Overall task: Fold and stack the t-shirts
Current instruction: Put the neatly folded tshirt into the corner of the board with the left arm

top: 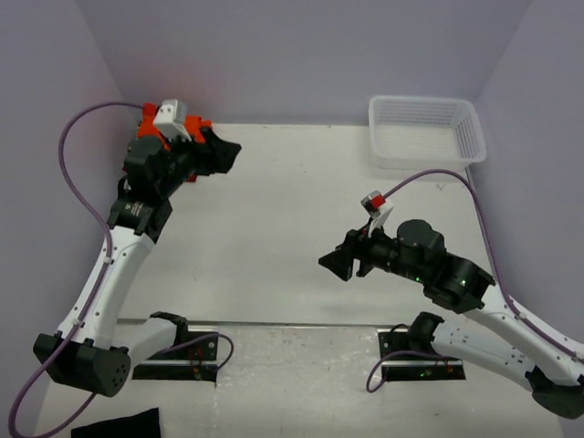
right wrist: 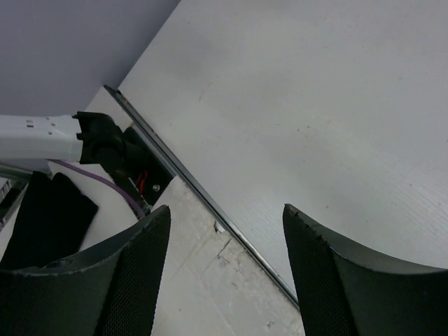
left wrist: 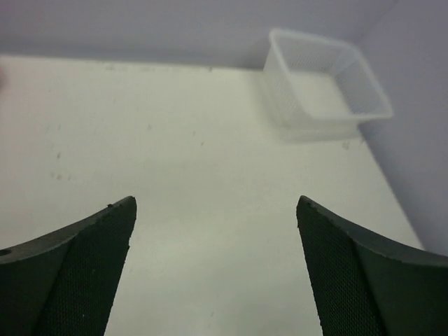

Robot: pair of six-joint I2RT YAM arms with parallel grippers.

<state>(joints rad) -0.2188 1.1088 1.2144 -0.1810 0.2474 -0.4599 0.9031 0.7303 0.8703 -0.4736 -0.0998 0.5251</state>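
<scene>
A red cloth, likely a t-shirt, shows behind my left gripper. In the top view my left gripper [top: 228, 151] hangs over the far left of the white table [top: 274, 210], pointing right. Its wrist view has the left gripper [left wrist: 215, 203] open, with only bare table between the fingers [left wrist: 91, 273]. My right gripper [top: 333, 263] hovers well above the table's near middle, pointing left. In its own view the right gripper [right wrist: 225, 208] is open too, and nothing is between its dark fingers [right wrist: 133, 280].
A white mesh basket [top: 474, 137] sits at the far right corner, seen also from the left wrist as the basket [left wrist: 280, 91]. A small black cloth [top: 114, 424] lies off the near left edge, beside the left arm's base [right wrist: 105, 140]. A metal rail [right wrist: 210, 203] runs along the near edge.
</scene>
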